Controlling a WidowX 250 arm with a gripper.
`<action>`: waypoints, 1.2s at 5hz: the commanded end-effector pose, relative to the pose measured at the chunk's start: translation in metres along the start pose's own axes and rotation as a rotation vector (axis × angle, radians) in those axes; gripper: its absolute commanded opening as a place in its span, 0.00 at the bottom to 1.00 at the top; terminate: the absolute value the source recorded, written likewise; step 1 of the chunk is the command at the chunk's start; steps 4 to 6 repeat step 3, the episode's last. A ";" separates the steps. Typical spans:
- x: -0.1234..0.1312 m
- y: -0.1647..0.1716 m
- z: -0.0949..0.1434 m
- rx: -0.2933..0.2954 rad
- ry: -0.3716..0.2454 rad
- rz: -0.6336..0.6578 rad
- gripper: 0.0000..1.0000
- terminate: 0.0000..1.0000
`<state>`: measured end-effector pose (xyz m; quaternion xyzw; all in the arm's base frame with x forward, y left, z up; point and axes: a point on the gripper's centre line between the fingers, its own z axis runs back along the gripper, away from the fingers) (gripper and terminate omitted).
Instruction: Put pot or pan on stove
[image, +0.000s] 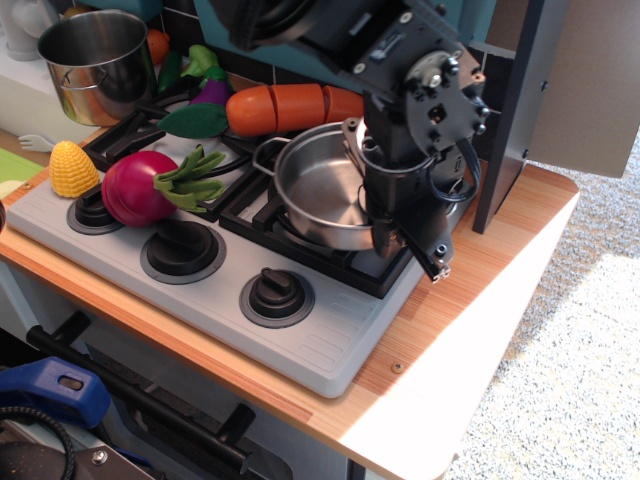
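Note:
The shallow shiny steel pan (318, 190) with a thin wire loop handle on its left sits over the right black burner grate of the light-grey toy stove (230, 280). My black gripper (372, 196) is shut on the pan's right rim, coming down from above. The arm hides the pan's right side and the back of the burner. Whether the pan's base rests on the grate or hangs just above it I cannot tell.
A red onion (140, 187) and yellow corn (73, 168) lie in front of the left burner. A carrot (300, 107), eggplant (210, 92) and a tall steel pot (98, 62) stand behind. A dark post (520, 110) rises to the right. Wooden counter (470, 300) lies to the right.

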<state>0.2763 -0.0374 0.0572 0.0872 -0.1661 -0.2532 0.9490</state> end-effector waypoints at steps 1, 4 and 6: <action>0.030 0.041 -0.014 -0.008 -0.076 -0.063 0.00 0.00; 0.035 0.045 -0.021 -0.033 -0.088 -0.052 1.00 1.00; 0.035 0.045 -0.021 -0.033 -0.088 -0.052 1.00 1.00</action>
